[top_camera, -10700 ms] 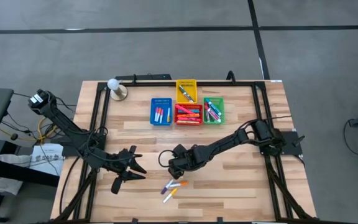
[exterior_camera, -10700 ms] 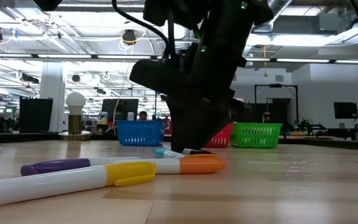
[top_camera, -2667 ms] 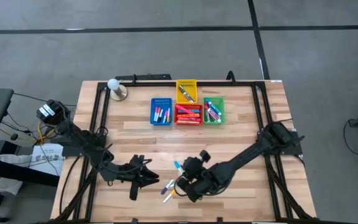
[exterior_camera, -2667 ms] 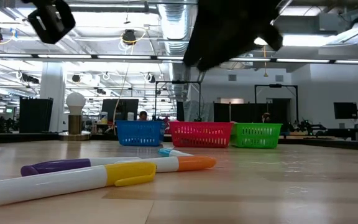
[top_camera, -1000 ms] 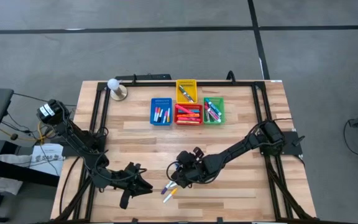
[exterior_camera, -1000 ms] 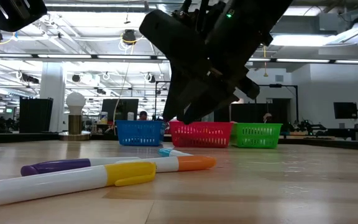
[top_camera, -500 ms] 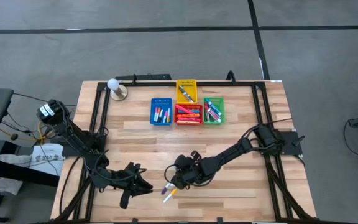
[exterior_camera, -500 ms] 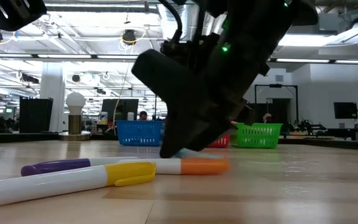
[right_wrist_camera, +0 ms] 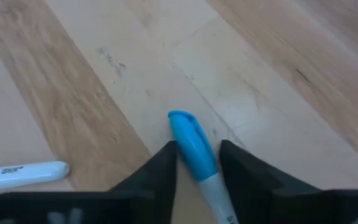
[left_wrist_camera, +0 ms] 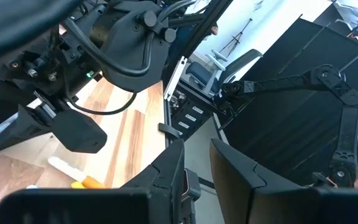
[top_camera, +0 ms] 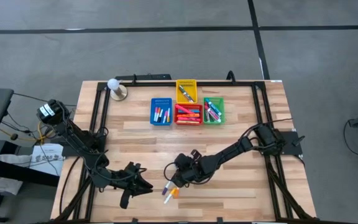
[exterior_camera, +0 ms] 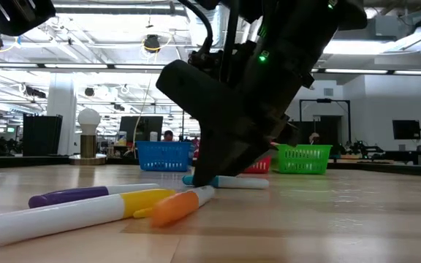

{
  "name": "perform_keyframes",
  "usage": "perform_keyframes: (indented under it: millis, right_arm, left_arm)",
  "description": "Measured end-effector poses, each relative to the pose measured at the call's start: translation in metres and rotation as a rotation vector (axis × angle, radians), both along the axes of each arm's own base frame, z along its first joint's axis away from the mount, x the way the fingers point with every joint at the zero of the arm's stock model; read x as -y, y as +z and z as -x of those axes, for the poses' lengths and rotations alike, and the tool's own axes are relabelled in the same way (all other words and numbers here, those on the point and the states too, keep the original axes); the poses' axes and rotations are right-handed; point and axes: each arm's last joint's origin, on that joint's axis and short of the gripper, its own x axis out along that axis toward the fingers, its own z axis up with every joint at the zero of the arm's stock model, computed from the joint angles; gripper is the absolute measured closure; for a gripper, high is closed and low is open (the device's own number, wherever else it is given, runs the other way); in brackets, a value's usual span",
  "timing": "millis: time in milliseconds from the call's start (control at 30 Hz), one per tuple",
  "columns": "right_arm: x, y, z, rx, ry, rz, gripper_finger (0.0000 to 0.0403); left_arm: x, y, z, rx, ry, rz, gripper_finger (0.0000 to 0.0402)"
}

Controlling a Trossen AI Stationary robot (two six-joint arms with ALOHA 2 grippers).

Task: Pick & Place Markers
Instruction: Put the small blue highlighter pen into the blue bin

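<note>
Right gripper (right_wrist_camera: 197,163) jaws are closing around the blue marker (right_wrist_camera: 194,148) lying on the bench (top_camera: 241,193), preparing a lift; left gripper (top_camera: 143,185) is waiting, jaws near-closed, empty

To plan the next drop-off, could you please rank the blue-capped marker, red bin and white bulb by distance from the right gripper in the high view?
1. Blue-capped marker, between the right gripper fingers.
2. Red bin, back centre.
3. White bulb, back-left corner.
</note>
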Motion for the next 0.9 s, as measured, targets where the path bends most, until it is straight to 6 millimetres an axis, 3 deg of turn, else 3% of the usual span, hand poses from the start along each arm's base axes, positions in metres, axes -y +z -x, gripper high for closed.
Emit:
perform_keyframes:
  millis: [233, 500, 700, 900]
  right_arm:
    - [-0.001, 0.004, -0.001, -0.031, 0.008, -0.013, 0.0378]
    - [0.0, 0.028, -0.005, -0.098, 0.0, 0.028, 0.0361]
    - [0.009, 0.059, -0.017, -0.069, -0.021, 0.038, 0.0377]
    - [0.015, 0.092, -0.034, 0.024, -0.041, 0.018, 0.0362]
  left_arm:
    - [0.0, 0.0, 0.0, 0.0, 0.0, 0.0, 0.0325]
    - [0.0, 0.0, 0.0, 0.0, 0.0, -0.001, 0.0325]
    - [0.0, 0.001, 0.001, 0.004, -0.012, 0.001, 0.0325]
    - [0.0, 0.02, 0.013, 0.086, -0.076, -0.048, 0.0325]
